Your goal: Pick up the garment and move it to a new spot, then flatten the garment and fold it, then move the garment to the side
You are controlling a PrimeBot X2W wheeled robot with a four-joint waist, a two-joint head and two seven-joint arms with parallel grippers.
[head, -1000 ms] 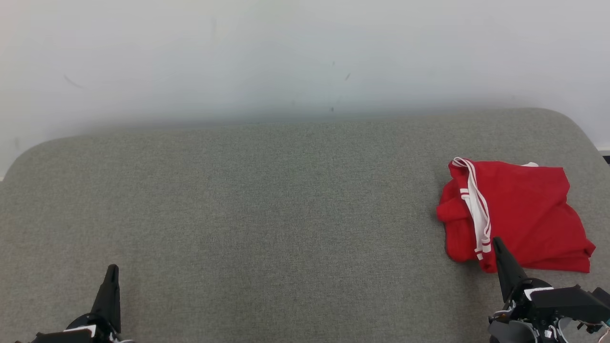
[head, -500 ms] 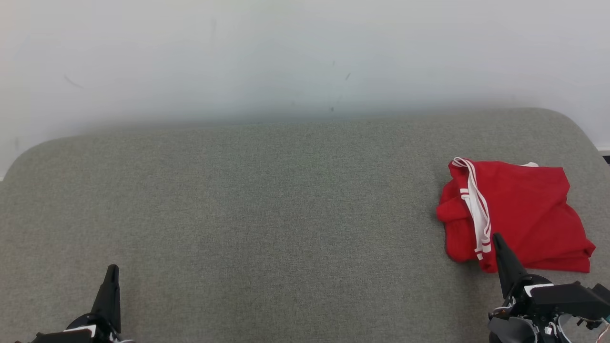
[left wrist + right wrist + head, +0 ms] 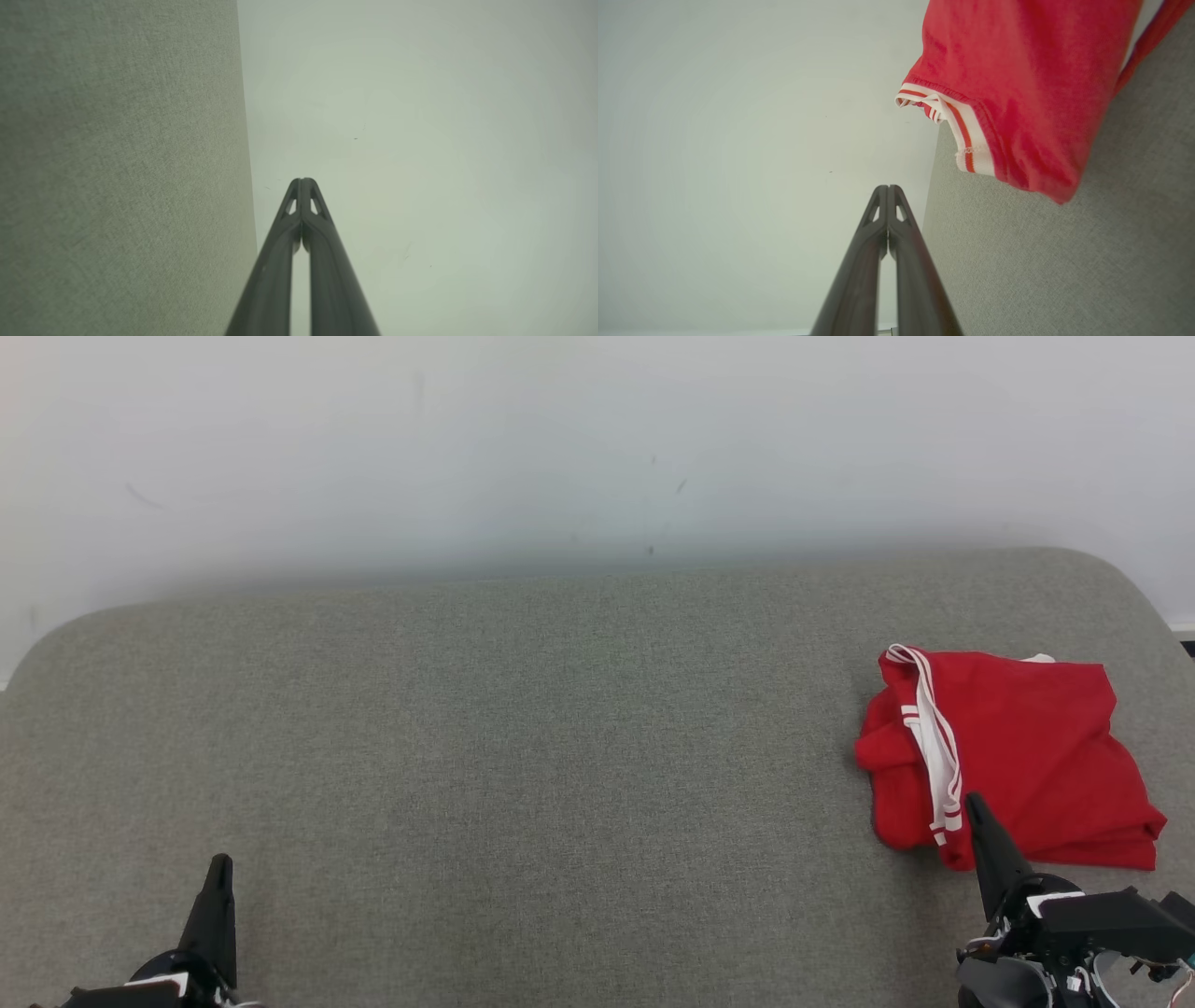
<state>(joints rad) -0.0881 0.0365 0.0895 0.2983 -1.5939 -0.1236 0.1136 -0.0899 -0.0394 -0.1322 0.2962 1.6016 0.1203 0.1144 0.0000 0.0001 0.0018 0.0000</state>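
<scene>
A red garment [image 3: 1018, 756] with white striped trim lies folded in a compact pile at the right end of the grey fabric surface [image 3: 523, 747]. My right gripper [image 3: 973, 800] is shut, empty, and stands at the garment's near edge, its tip overlapping the trim in the head view. In the right wrist view the garment [image 3: 1017, 79] lies up and to the right of the shut right gripper [image 3: 887, 187], apart from it. My left gripper [image 3: 219, 861] is shut and empty at the lower left, far from the garment. The left wrist view has its fingertips [image 3: 303, 180] pressed together.
A pale wall [image 3: 560, 448] runs behind the grey surface. The surface's rounded far corners sit at the left [image 3: 56, 644] and right [image 3: 1111, 569]. Grey fabric [image 3: 117, 163] spreads wide between the two grippers.
The right gripper has barely moved from its place at the garment's near edge. The left gripper and the garment have not moved.
</scene>
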